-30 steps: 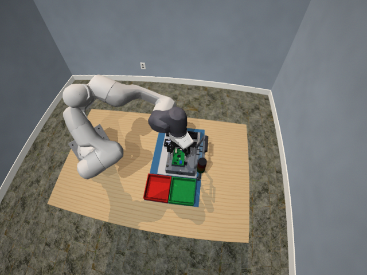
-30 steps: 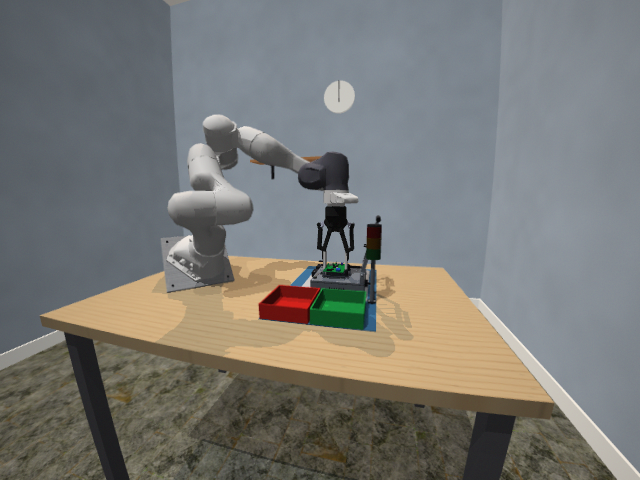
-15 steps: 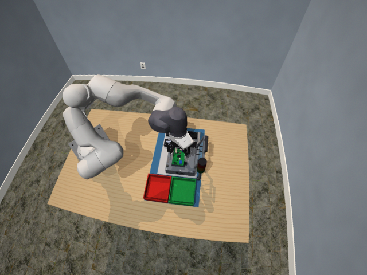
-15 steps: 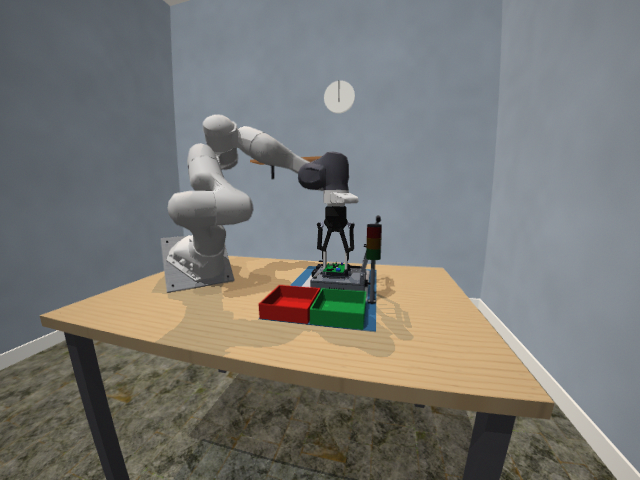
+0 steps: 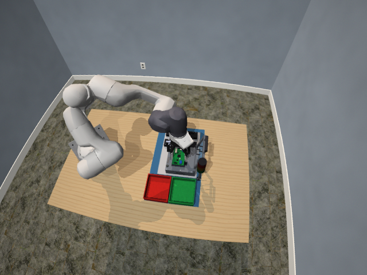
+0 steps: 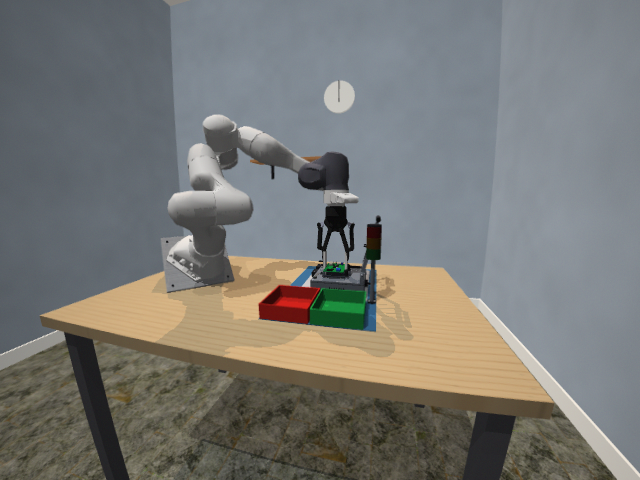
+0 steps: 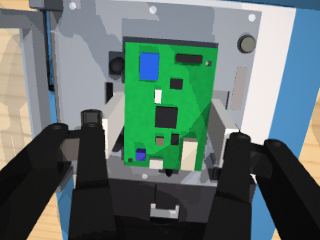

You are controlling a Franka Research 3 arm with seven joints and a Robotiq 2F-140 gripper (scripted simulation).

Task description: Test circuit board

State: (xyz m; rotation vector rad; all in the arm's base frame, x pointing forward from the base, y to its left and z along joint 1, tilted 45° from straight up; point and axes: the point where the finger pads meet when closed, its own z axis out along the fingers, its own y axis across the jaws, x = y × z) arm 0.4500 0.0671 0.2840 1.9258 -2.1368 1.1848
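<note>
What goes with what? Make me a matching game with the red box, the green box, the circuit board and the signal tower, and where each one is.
Things:
1. red box
2. green box
3. circuit board
4. signal tower

Places:
a. between the gripper's pads
b. upright beside the tester
c. front of the blue mat, on the tower's side
d. front of the blue mat, on the side of the arm's base

Pairs: 1-d, 2-c, 3-a, 4-b
</note>
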